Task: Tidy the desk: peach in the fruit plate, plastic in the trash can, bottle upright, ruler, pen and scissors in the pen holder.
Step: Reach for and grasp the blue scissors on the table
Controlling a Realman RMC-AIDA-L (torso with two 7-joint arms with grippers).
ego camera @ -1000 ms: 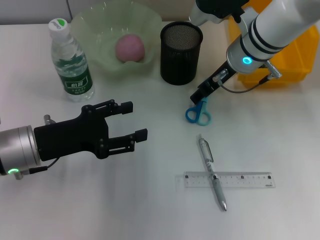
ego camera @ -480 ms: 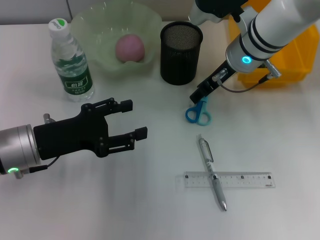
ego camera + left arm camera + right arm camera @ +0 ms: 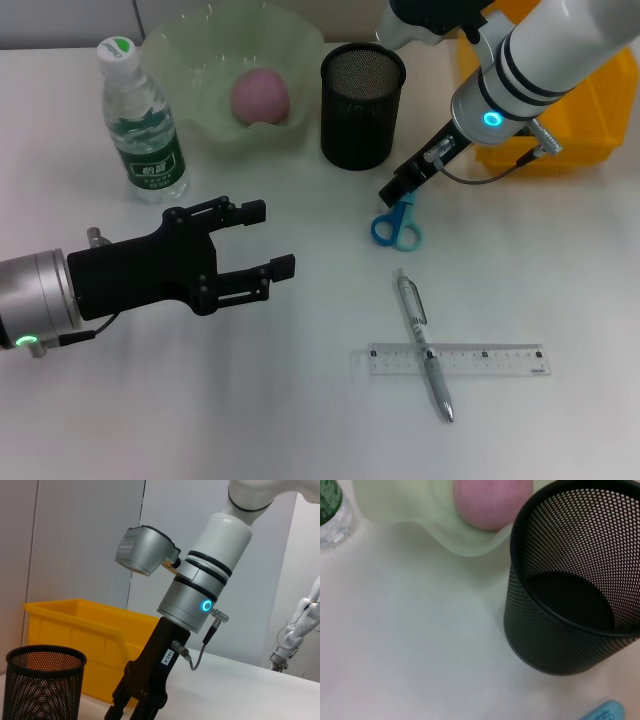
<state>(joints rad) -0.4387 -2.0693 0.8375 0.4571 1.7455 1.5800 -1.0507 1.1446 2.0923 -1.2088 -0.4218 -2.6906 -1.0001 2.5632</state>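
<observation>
Far left, your bottle (image 3: pixel 142 118) stands upright and the peach (image 3: pixel 261 97) sits in the plate (image 3: pixel 205 110). Your left gripper (image 3: pixel 258 240) hovers near-left, fingers spread, empty. Nothing has moved in the last second: the right gripper (image 3: pixel 396 190) remains at the scissors (image 3: pixel 398 225), fingers open. They lie handles nearest you, long axis near-far, right of the holder (image 3: pixel 361 105).
</observation>
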